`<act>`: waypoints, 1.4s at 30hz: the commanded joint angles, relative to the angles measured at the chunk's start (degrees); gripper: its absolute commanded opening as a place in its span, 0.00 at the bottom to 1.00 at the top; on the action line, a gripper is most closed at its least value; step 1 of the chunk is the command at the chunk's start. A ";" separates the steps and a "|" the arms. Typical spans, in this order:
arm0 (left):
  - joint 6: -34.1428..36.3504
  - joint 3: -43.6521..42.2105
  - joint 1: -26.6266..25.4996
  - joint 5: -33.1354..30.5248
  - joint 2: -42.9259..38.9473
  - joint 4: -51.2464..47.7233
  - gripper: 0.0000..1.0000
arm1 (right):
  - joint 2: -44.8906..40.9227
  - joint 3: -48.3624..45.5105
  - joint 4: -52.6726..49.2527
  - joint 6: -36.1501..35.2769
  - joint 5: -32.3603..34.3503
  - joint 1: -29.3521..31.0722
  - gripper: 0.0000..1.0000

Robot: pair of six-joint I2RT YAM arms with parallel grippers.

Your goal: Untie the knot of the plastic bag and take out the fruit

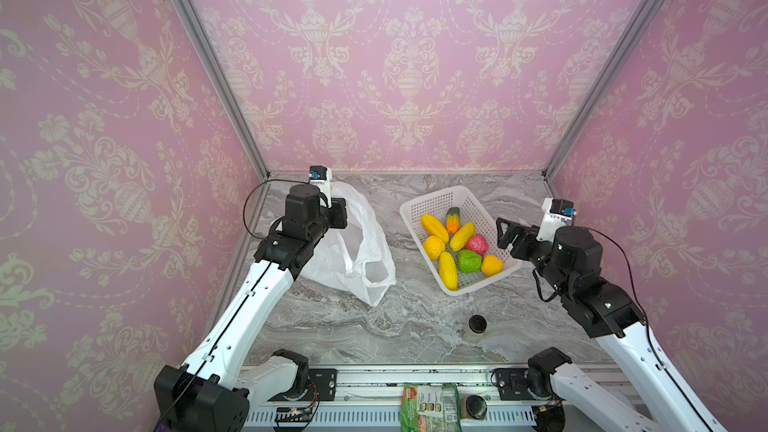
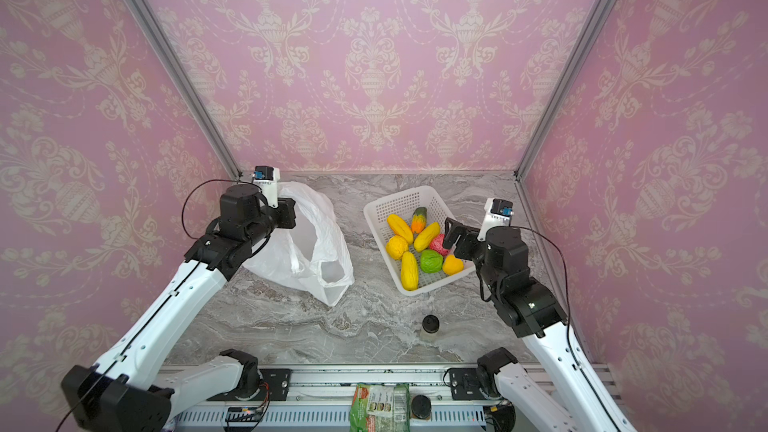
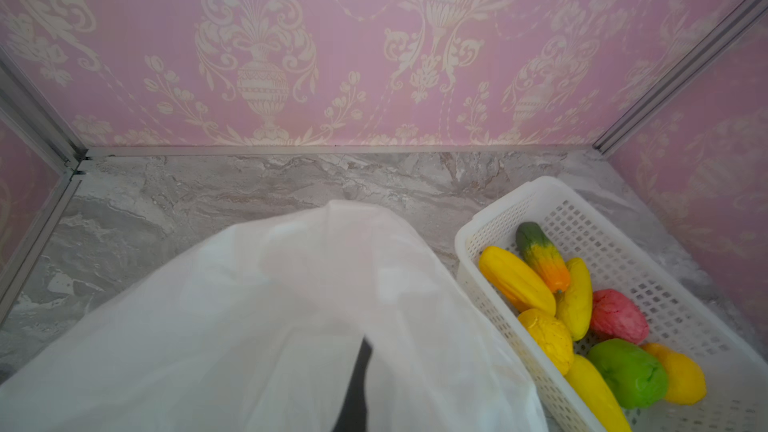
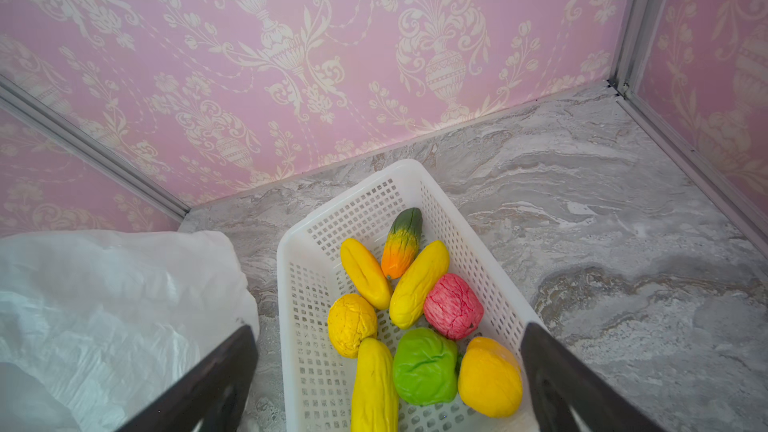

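The plastic bag lies slack on the left half of the worktop. Its long axis runs from the far left, where it stands tented up, to the near middle, where its two handle loops lie open and loose. The knot is nowhere to be seen, so the untying seems done. The left tool sits at the raised far end. In the left wrist view its fingers show only as one thin dark sliver under the white film, closed together and apparently pinching the film. Nothing coloured shows through the bag, so it is probably empty.

The fruit, eight pieces, sits in the white basket on the right, well apart from the bag. The right tool hangs high above the basket's right rim with its fingers spread wide and nothing between them.

The left arm is much the nearer to the bag, and the right tool would have to cross the basket to reach it. Whatever is left of the task probably falls to the left arm: lowering the bag or letting it go.
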 commanded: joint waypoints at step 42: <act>-9.66 14.04 -0.60 11.64 22.83 16.01 0.97 | 9.47 -23.65 29.28 0.22 23.82 -18.13 1.00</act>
